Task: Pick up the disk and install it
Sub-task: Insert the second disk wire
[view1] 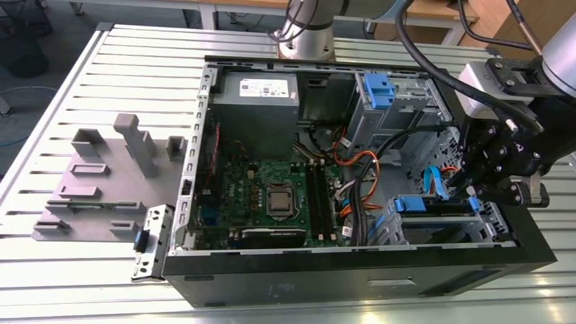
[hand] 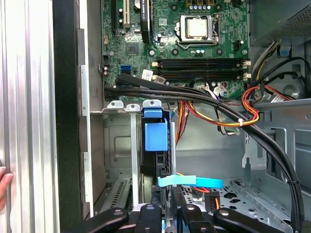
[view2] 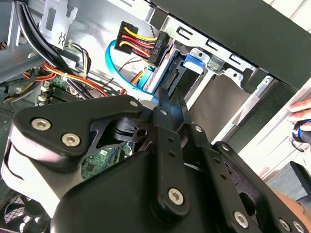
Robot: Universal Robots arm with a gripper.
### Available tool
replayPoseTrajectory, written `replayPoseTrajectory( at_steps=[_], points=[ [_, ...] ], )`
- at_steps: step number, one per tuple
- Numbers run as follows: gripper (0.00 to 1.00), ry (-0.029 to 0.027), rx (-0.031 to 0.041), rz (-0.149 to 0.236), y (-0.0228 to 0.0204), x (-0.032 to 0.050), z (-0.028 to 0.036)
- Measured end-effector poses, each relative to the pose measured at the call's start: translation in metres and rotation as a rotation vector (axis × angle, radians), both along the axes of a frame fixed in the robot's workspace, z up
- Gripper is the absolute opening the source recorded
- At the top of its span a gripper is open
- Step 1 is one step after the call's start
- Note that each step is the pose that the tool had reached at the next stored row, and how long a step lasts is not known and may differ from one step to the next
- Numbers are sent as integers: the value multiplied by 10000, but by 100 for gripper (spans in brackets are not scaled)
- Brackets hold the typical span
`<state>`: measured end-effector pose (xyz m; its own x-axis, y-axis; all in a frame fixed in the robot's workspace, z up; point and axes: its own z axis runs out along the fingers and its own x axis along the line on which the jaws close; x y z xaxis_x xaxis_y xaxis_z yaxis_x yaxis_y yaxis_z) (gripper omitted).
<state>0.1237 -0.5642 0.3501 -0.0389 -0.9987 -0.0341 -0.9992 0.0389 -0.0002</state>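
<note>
The disk (view1: 421,204) stands on edge inside the drive cage (view1: 486,216) at the case's front corner, on the exterior view's right. In the first wrist view its blue rail (hand: 155,137) rises above the dark body. My gripper (view1: 468,192) hangs just over that cage, fingers close together with nothing between them. In the second wrist view the gripper (view2: 171,103) sits a little short of the disk's connector end (view2: 177,77). The gripper (hand: 167,211) also shows in the first wrist view, right beside the cage wall.
The open black case (view1: 360,277) lies on a slatted table (view1: 81,290). Inside are a grey power supply (view1: 256,101), a blue latch (view1: 378,91), the motherboard (view1: 270,196) and a blue cable (hand: 189,182) by the disk. A grey fixture (view1: 108,175) stands on the exterior view's left. A person's hand (hand: 4,187) rests outside the case.
</note>
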Motion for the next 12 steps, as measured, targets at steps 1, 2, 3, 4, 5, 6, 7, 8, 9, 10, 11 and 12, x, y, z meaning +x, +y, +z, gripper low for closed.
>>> replayPoseTrajectory(
  at_steps=[1,2,3,4,5,6,7,8,9,10,11,12],
  points=[
    [24,0,0,0,0,0,0],
    [24,0,0,0,0,0,0],
    [24,0,0,0,-1,0,2],
    [24,0,-2,0,-1,0,9],
    [24,0,-2,0,-1,0,18],
    [24,0,0,0,0,0,28],
    [24,0,0,0,0,0,40],
    [24,0,0,0,0,0,53],
    [24,0,0,0,0,0,60],
    [24,0,2,0,0,0,61],
    [24,0,2,0,0,0,61],
    [24,0,2,-1,0,0,61]
  ],
)
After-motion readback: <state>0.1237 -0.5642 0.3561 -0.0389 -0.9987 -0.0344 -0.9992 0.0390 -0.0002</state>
